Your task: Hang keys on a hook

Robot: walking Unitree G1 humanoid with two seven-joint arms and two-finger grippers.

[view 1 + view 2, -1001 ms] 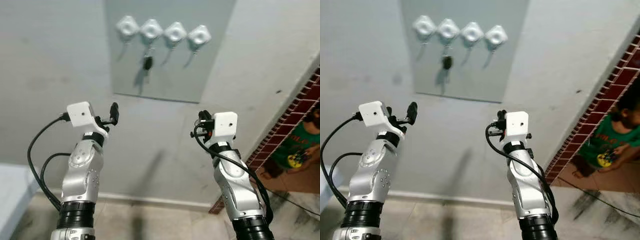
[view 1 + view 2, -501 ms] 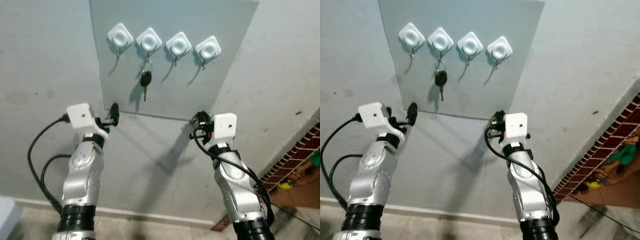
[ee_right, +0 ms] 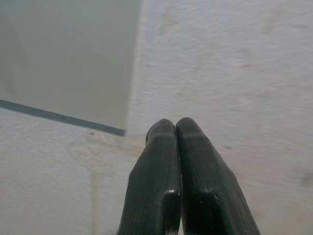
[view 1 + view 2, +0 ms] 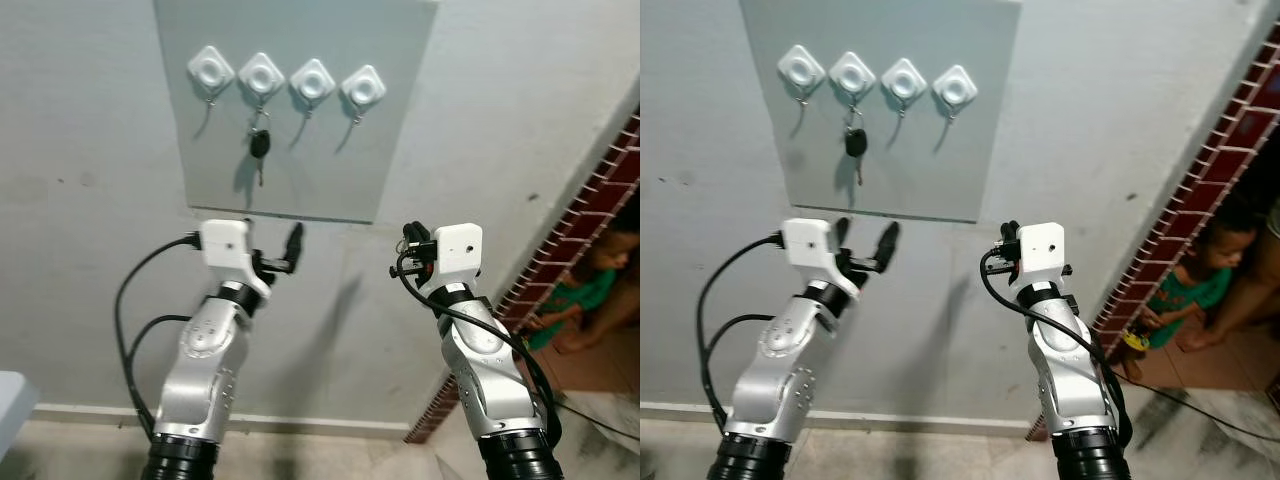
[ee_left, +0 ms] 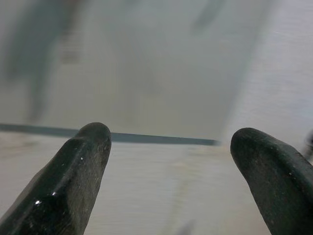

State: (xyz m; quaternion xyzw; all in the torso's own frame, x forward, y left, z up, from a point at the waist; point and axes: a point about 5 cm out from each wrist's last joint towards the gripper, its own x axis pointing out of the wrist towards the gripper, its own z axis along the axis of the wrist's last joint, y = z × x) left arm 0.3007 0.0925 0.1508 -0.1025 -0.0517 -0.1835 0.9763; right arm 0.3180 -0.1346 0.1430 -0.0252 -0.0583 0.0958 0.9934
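Low in the frame my two silver arms rise toward the wall: my left gripper [image 4: 862,243] sits left of centre with its fingers spread apart and empty, just below the lower edge of the grey panel [image 4: 400,120], while my right gripper [image 3: 177,128] sits right of centre with its fingers pressed together on nothing. Farther off, in the upper left of the frame, the keys [image 4: 259,146] hang from the second hook [image 4: 262,74] in a row of four white hooks. At the right edge, by a brick wall [image 4: 590,210], sits a person [image 4: 1185,290] in green.
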